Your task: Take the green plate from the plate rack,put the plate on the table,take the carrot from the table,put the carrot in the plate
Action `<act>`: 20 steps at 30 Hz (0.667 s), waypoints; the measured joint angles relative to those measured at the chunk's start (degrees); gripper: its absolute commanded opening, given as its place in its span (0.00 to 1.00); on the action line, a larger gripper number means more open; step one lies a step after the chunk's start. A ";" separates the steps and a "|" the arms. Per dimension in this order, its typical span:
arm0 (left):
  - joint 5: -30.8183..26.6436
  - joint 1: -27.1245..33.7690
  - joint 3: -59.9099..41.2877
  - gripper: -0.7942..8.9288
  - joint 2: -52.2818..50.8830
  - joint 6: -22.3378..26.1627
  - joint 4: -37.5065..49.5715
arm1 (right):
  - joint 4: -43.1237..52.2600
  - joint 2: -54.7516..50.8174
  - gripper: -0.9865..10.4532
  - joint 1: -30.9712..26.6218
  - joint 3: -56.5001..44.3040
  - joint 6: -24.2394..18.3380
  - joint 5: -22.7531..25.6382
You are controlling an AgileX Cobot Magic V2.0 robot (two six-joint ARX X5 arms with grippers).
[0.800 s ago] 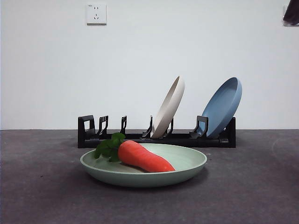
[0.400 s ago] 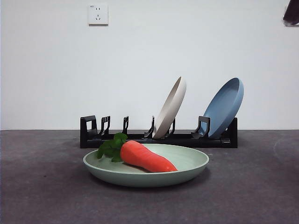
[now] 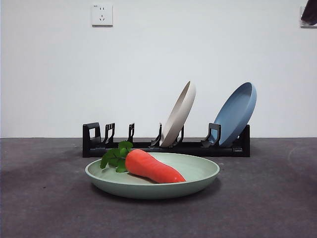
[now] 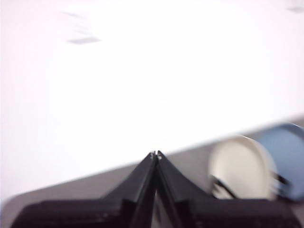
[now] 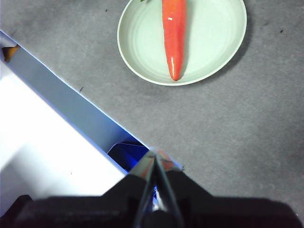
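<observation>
Over the last second only the left arm has shifted: the glossy orange toy carrot (image 3: 151, 167) lies in the pale mint-green round plate (image 3: 198, 171) on the dark grey bench (image 3: 267, 198), both pincers pressed together, empty and well clear, so the task looks finished.

A plain white wall (image 3: 198, 54) fills the whole back of the room, evenly lit and without any strong shadow, and meets the dark surface below in a straight level line. Up at about eleven o'clock on it sits a white socket plate (image 3: 102, 15). From the right wrist view, a pale blue-edged white panel (image 5: 57, 142) runs at a slant beside the grey surface, toward eight o'clock in that view.
</observation>
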 measured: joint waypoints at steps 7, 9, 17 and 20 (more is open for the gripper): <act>-1.70 10.80 -18.99 0.08 -14.32 0.09 7.58 | 0.00 -0.02 0.09 0.00 0.00 0.00 -0.02; -1.68 12.46 -24.41 0.08 -17.55 0.09 7.04 | 0.00 -0.02 0.09 0.00 0.00 0.00 0.00; -1.66 16.35 -38.88 0.08 -27.65 -3.17 6.69 | 0.00 -0.02 0.09 0.00 0.00 0.00 0.00; -1.62 16.79 -42.40 0.08 -29.14 -4.61 6.67 | 0.00 -0.02 0.09 0.00 0.00 0.00 0.00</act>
